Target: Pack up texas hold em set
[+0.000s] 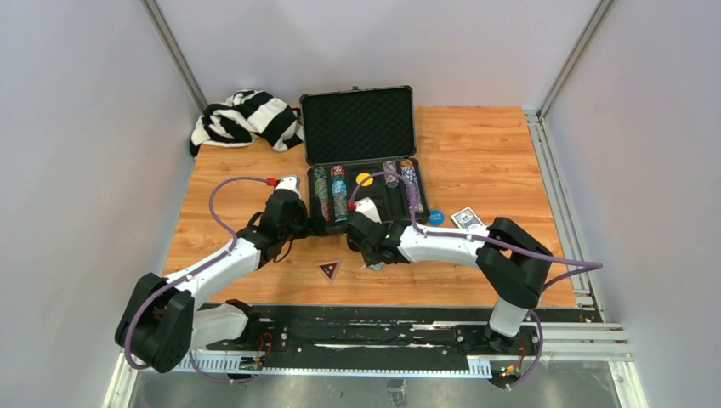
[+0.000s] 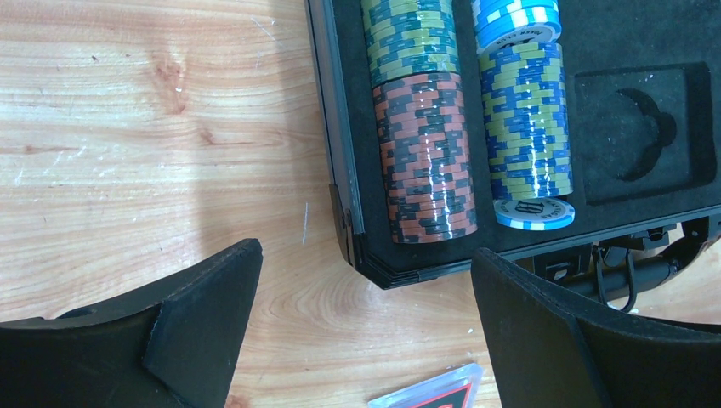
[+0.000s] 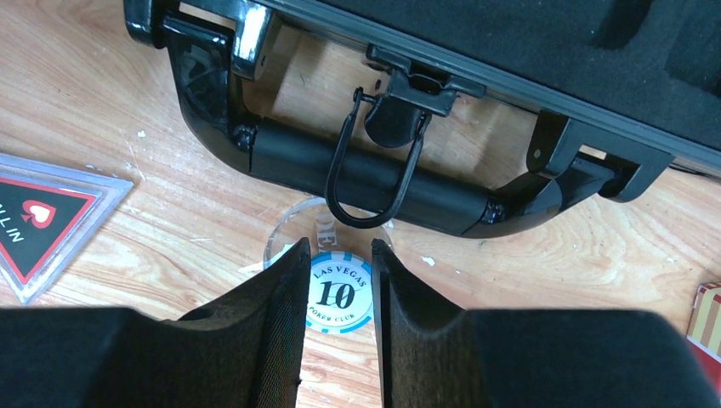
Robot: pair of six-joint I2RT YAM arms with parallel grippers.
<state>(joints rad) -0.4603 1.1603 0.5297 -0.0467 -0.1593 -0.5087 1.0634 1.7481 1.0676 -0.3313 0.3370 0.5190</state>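
The black case (image 1: 358, 126) lies open at the table's back middle, with chip stacks (image 1: 330, 194) and a yellow disc (image 1: 364, 179) in its foam tray. My right gripper (image 1: 372, 255) is down in front of the case handle (image 3: 366, 174). Its jaws are partly open just above a blue-and-white "10" chip (image 3: 341, 293), which lies over a clear round disc (image 3: 285, 236). My left gripper (image 1: 293, 231) is open and empty (image 2: 366, 327) beside the case's front left corner (image 2: 374, 268). The brown-and-black stack (image 2: 425, 157) and the blue-and-yellow stack (image 2: 527, 127) lie just inside that corner.
A triangular "ALL IN" marker (image 1: 329, 270) lies on the table in front of the case. A blue disc (image 1: 436, 217) and a card deck (image 1: 467, 218) lie to the right of the case. A black-and-white striped cloth (image 1: 246, 119) sits at the back left.
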